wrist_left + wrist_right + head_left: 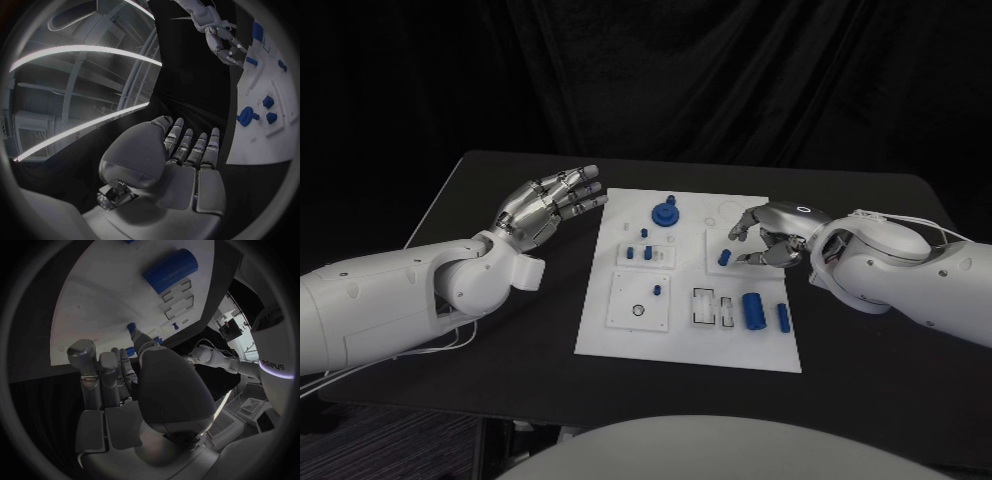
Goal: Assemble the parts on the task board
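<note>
The right robot hand [769, 238] hovers over the far right part of the flat white plastic task board [625, 335], fingers curled toward a small blue peg [726, 257] just below its fingertips; whether it already pinches the peg cannot be told. The left robot hand [553, 205] waits beside the board's left edge above the black counter [488, 180], fingers spread and holding nothing, probably keeping clear. Nearer the robot than the right hand lie a large blue cylinder [753, 311] and a slimmer one [783, 318]; a blue knob [668, 213] stands to its left.

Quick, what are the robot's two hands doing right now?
Left hand: open, holding nothing, beside the task board.
Right hand: over the board at a small blue part; grip cannot be told.
</note>
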Robot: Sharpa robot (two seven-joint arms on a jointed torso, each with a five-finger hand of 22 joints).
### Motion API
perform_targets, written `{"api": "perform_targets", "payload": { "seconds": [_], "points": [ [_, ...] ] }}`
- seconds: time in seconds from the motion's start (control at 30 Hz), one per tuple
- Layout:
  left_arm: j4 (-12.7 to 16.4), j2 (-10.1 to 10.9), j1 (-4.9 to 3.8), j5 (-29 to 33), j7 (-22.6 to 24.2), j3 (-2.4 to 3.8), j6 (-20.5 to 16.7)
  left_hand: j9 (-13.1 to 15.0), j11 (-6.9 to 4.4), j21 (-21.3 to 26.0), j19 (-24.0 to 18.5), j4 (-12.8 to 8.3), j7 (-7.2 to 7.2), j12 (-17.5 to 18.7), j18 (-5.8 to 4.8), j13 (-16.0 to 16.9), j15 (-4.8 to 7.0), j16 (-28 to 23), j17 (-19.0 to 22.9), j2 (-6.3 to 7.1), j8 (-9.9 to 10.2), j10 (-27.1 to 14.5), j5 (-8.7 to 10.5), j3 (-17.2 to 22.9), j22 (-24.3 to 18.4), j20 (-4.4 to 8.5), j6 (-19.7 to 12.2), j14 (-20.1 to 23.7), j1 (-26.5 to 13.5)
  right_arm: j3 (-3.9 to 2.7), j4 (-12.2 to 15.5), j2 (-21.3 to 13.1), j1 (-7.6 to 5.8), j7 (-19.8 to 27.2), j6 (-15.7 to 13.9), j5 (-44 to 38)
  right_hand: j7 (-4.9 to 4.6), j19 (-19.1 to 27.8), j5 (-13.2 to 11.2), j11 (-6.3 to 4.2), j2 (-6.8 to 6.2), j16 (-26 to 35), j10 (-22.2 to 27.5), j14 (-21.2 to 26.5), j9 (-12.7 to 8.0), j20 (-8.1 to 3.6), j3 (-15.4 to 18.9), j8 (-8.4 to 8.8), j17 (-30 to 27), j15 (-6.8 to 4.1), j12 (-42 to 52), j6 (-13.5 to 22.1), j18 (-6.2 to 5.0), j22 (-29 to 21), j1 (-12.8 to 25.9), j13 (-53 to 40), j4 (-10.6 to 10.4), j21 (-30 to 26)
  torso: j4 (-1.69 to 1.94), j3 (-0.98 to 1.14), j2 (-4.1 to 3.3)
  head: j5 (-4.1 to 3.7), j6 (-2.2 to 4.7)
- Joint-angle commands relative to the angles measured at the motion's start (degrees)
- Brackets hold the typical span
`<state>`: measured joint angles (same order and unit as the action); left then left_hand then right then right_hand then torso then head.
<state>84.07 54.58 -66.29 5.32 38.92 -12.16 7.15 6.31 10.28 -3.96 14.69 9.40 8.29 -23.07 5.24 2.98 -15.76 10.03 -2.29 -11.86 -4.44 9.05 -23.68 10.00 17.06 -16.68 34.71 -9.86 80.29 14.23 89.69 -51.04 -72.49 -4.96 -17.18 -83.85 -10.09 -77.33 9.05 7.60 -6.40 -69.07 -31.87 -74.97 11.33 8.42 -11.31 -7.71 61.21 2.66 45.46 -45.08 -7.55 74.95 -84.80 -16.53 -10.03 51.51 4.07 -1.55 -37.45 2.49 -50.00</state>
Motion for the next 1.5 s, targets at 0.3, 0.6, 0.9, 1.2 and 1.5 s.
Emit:
{"api": "perform_targets", "payload": {
  "seconds": [0.3, 0.6, 0.9, 1.2, 1.5],
  "points": [
    [0.13, 0.06, 0.21, 0.35, 3.37, 0.06, 1.07, 0.03, 0.37, -0.24, 0.48, -0.07, 0.00, -0.43, -0.65, 0.11, -0.11, 0.34, -0.10, -0.35, -0.28, 0.23, -0.32, 0.50, -0.04, -0.13, 0.32, -0.63, -0.17, -0.07, -2.47, 2.73, 1.72, 2.96, -1.37, -0.72, 0.14, -2.94, 1.62, -0.84, 0.88, -3.41, -6.52, -3.53, 0.03, -0.49, -0.12, -1.10, 3.12, -0.50, -3.10, -2.36, 1.72, 7.47, -0.52, 3.05, 0.42, 7.58, 0.12, -0.03, -0.03, -0.42, 0.00],
    [0.11, 0.11, 0.28, 0.35, 3.02, 0.06, 1.16, 0.04, 0.43, -0.24, 0.49, -0.16, -0.01, -0.50, -0.69, 0.12, -0.14, 0.42, -0.10, -0.35, -0.30, 0.29, -0.45, 0.72, -0.07, -0.12, 0.33, -0.68, -0.15, -0.10, -3.18, 3.64, 2.23, 3.55, -1.69, -0.72, 0.86, -4.03, 5.77, -1.95, 0.86, -4.51, -12.18, -4.80, 1.07, -1.36, -2.20, -2.42, 4.24, -1.49, -4.20, -4.96, 2.26, 8.18, -1.65, 4.04, 0.79, 11.31, -0.05, -0.05, -0.05, -0.01, 0.00],
    [-0.01, -0.07, 0.42, 0.35, 2.84, 0.06, 1.43, 0.03, 0.44, -0.24, 0.51, -0.25, 0.03, -0.50, -0.73, 0.12, -0.16, 0.44, -0.09, -0.36, -0.30, 0.30, -0.59, 0.93, -0.10, -0.12, 0.32, -0.65, -0.12, -0.12, -3.51, 4.04, 2.33, 3.72, -3.04, -0.72, 1.40, -4.60, 10.39, -2.66, 1.23, -5.33, -15.11, -5.73, 3.27, -2.02, -4.39, -4.98, 5.24, -2.20, -3.49, -8.21, 2.59, 8.61, -3.25, 3.30, 2.56, 13.60, 0.14, -0.05, -0.05, -0.26, 0.00],
    [-0.23, -0.09, 0.66, 0.35, 2.64, 0.06, 1.75, 0.01, 0.48, -0.20, 0.45, -0.31, 0.06, -0.44, -0.77, 0.10, -0.17, 0.45, -0.07, -0.42, -0.28, 0.27, -0.75, 1.22, -0.20, -0.12, 0.16, -0.59, -0.12, -0.15, -2.82, 3.54, 2.34, 4.41, -7.57, -0.67, 2.67, -5.15, 10.93, -4.24, 2.05, -6.64, -18.89, -7.30, 8.02, -3.27, -5.82, -10.68, 7.01, -3.54, -2.95, -10.58, 2.88, 8.97, -3.76, 2.16, 5.10, 15.77, 0.00, -0.11, 0.00, 0.36, 0.00],
    [-0.26, -0.02, 0.79, 0.35, 2.48, 0.06, 1.88, -0.02, 0.60, -0.15, 0.34, -0.36, 0.12, -0.35, -0.83, 0.08, -0.23, 0.48, -0.05, -0.53, -0.27, 0.20, -0.93, 1.68, -0.36, -0.11, 0.05, -0.50, -0.17, -0.51, -0.93, 2.42, 2.23, 4.49, -9.88, 0.60, 3.02, -5.18, 9.29, -4.49, 1.80, -6.61, -19.53, -7.56, 10.30, -3.53, -5.82, -12.73, 7.05, -3.76, -3.86, -10.22, 2.91, 8.96, -2.67, 2.01, 5.18, 16.05, 0.05, -0.10, 0.05, 0.91, 0.00]
  ]
}}
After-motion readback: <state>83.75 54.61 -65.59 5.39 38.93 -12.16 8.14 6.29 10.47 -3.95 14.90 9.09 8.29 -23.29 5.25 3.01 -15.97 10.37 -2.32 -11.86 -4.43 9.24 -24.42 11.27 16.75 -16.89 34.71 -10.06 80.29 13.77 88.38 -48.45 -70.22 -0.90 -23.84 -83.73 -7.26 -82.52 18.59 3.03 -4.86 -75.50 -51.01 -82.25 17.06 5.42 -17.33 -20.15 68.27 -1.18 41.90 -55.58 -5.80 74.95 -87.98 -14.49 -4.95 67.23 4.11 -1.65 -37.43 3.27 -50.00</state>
